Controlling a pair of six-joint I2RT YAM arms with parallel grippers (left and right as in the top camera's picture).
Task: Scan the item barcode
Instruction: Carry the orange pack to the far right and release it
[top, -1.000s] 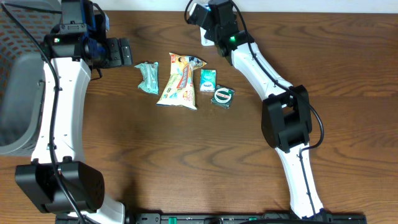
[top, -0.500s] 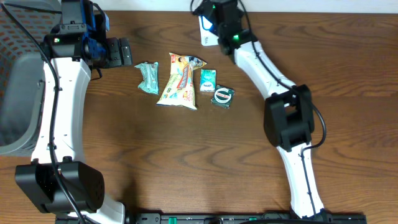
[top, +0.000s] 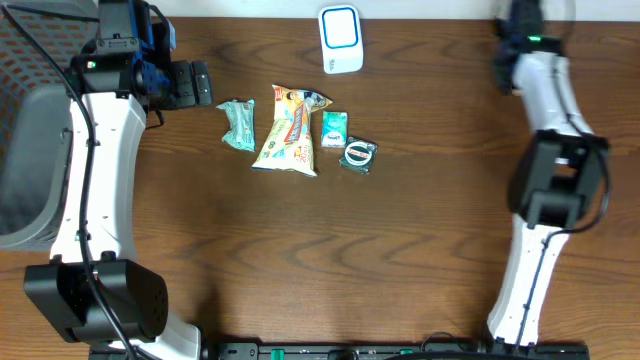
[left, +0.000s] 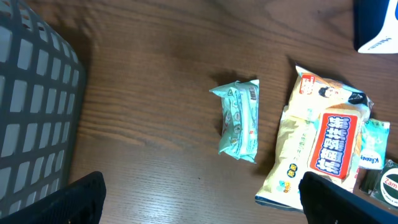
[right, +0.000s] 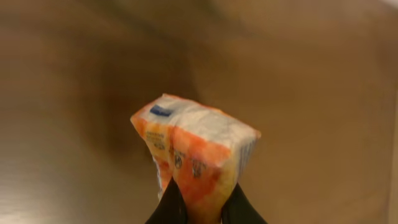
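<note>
The right tool (right: 199, 208) clamps just one thin end of the orange-and-white packet (right: 193, 146) above the far edge of the counter (top: 400, 240), so it could slip or twist; the left tool (left: 202, 202) gapes empty.

Four items lie in a row on the brown wooden tabletop (top: 420, 240). They are a pale teal wrapped packet (top: 238, 125), a yellow snack bag (top: 288, 130) just beside it, a small teal-and-white packet (top: 334, 128), and a dark green packet with a round label (top: 358, 154). A white scanner with a blue outline (top: 340, 38) stands near the far edge. The left tool (top: 203, 85), jaws apart, hovers just left of the teal packet. A grey mesh basket (top: 30, 150) sits at the left edge. The right arm (top: 545, 90) reaches toward the far right corner, where the right tool cannot be made out.
</note>
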